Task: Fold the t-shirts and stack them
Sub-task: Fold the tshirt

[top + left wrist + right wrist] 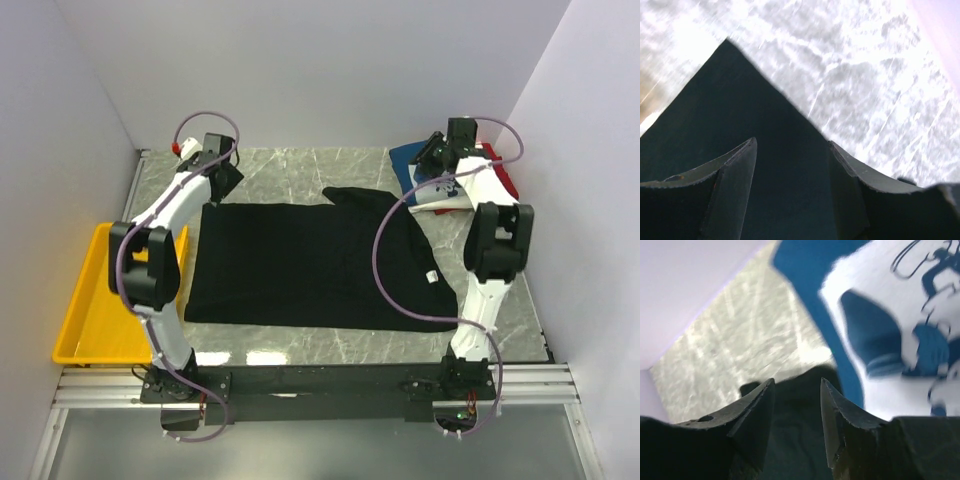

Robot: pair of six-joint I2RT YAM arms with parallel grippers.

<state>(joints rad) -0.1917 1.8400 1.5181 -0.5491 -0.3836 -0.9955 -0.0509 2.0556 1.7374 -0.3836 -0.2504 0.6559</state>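
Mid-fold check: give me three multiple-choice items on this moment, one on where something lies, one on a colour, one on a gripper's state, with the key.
1. Where does the yellow tray lie?
A) at the far right corner
B) left of the black t-shirt
C) between the two arm bases

2. What colour is the printed tee at the far right?
A) green
B) orange
C) blue

3. How is the left gripper?
A) open over a corner of the black t-shirt
B) shut on cloth
C) out of view

Key: B, the top view shows the tray at the left side; C, the right wrist view shows blue cloth with white print; A, its fingers stand apart above the corner.
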